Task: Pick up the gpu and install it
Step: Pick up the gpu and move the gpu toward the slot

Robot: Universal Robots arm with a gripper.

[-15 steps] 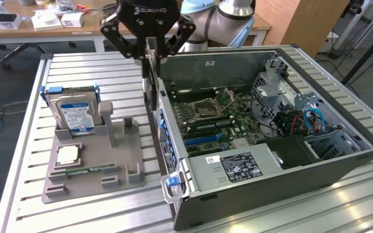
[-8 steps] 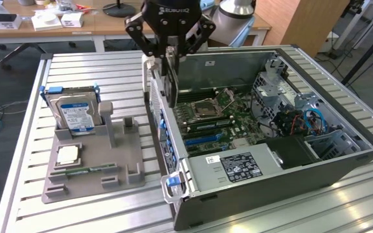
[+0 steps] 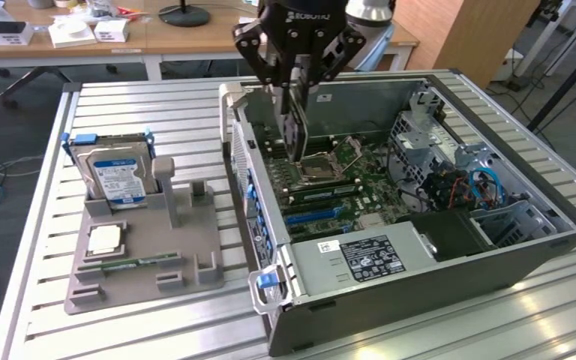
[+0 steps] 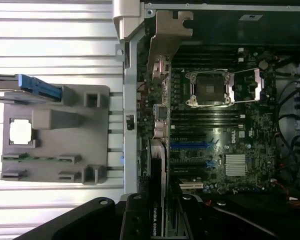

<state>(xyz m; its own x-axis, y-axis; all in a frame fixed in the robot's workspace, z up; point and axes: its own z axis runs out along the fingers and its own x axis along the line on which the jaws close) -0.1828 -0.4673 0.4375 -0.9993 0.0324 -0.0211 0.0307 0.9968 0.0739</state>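
The gpu [image 3: 298, 131] is held upright and edge-on by the gripper [image 3: 294, 90], whose jaws are clamped on the card's upper part. It is judged to be kept vertical so that its lower edge can be offered to a slot on the main board [image 3: 343, 180]. In the exterior view the card is held in the air above the open computer case [image 3: 528, 251], at about eleven o'clock of the interior. It is just at twelve o'clock of the bare processor socket [image 3: 318, 161], and one long blue slot [image 3: 313, 216] is seen at six o'clock from it. The card's lower edge does not touch the board. In the wrist view the card [image 4: 159, 195] is seen edge-on close beside the case's rear wall.

The case is laid on its side with the panel off, apparently so that the board can be reached from above.

At nine o'clock from the case, one grey holder [image 3: 198, 240] is set on the slatted table [image 3: 148, 112]. One hard drive [image 3: 118, 176] is stood upright in it, and one processor chip [image 3: 103, 238] and one memory stick [image 3: 133, 262] are laid flat, each in its own pocket.
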